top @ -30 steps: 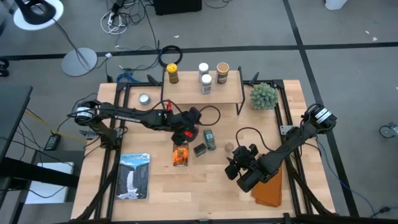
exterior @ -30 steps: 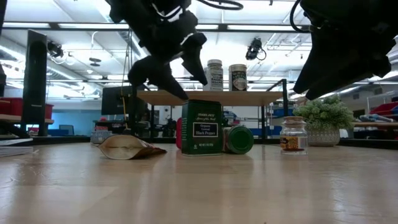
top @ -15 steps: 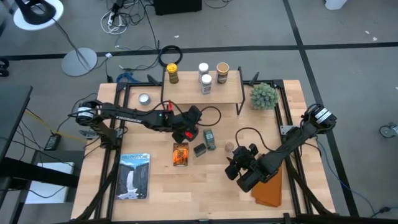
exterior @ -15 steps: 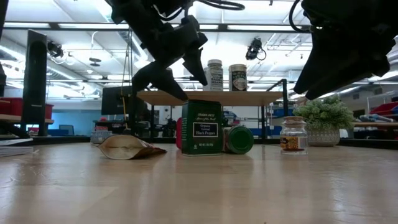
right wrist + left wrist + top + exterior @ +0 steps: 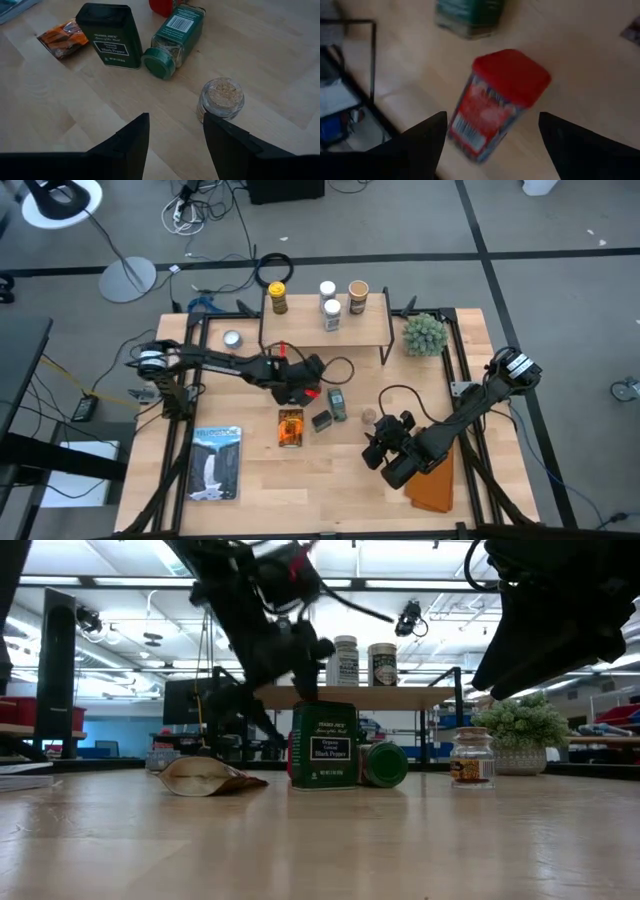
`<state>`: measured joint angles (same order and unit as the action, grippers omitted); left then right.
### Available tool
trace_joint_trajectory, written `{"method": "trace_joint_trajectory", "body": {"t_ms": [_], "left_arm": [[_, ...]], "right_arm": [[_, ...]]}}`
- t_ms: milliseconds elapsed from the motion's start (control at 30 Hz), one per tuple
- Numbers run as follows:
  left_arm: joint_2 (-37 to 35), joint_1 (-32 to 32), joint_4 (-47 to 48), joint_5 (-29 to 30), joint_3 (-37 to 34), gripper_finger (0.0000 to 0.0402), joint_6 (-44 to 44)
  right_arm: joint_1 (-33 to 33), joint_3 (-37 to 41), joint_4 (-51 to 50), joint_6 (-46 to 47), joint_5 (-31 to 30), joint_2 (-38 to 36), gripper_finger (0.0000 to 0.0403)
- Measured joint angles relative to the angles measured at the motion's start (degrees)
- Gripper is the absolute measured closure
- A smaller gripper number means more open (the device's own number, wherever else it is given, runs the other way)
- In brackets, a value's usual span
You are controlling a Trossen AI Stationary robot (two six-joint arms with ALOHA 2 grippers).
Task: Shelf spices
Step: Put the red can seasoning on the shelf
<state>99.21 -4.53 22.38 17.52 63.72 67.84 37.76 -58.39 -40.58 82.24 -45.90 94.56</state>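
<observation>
Four jars (image 5: pixel 329 302) stand on shelf (image 5: pixel 374 328). Still on table: red tin (image 5: pixel 499 102), dark box (image 5: pixel 109 36), green-lid jar (image 5: pixel 172 39), small jar (image 5: pixel 220 100), orange packet (image 5: pixel 290 427). Left gripper (image 5: pixel 490 137) spread over the tin; right gripper (image 5: pixel 175 135) hovers w/ fingers apart, empty.

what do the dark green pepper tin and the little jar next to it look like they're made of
Black pepper tin: likely painted metal, going by its boxy shape, rounded corners and soft sheen. Small jar: clear glass or hard plastic; its wall is see-through below the tan cork stopper, but the look alone cannot settle which.
</observation>
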Motion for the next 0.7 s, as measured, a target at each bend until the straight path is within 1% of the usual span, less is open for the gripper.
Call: {"method": "trace_joint_trajectory", "body": {"t_ms": [100,133,200,267,300,433,567,700], "left_arm": [[3.2,0.1,-1.6,2.3,0.0,0.008,4.9],[4.3,0.1,-2.6,3.7,0.2,0.008,5.9],[5.9,0.5,-4.7,9.1,0.1,0.008,7.3],[6.8,0.8,-7.3,11.5,0.1,0.008,8.4],[7.0,0.8,-7.7,11.6,0.1,0.008,8.8],[6.9,0.9,-7.9,9.0,0.1,0.008,9.1],[6.9,1.2,-6.5,8.8,0.2,0.008,5.1],[6.4,3.3,-4.0,10.1,0.2,0.008,0.7]], "right_arm": [[0.0,0.0,0.0,0.0,0.0,0.0,0.0216],[0.0,0.0,-0.1,0.0,0.0,0.0,0.0216],[0.0,0.0,0.1,0.0,0.0,0.0,0.0216],[0.0,0.0,0.0,0.0,0.0,0.0,0.0216],[0.0,0.0,0.0,0.0,0.0,0.0,0.0216],[0.0,0.0,0.0,-0.9,0.0,0.0,0.0216],[0.0,0.0,0.2,-1.4,0.0,0.0,0.0216],[0.0,0.0,0.1,-1.5,0.0,0.0,0.0216]]}}
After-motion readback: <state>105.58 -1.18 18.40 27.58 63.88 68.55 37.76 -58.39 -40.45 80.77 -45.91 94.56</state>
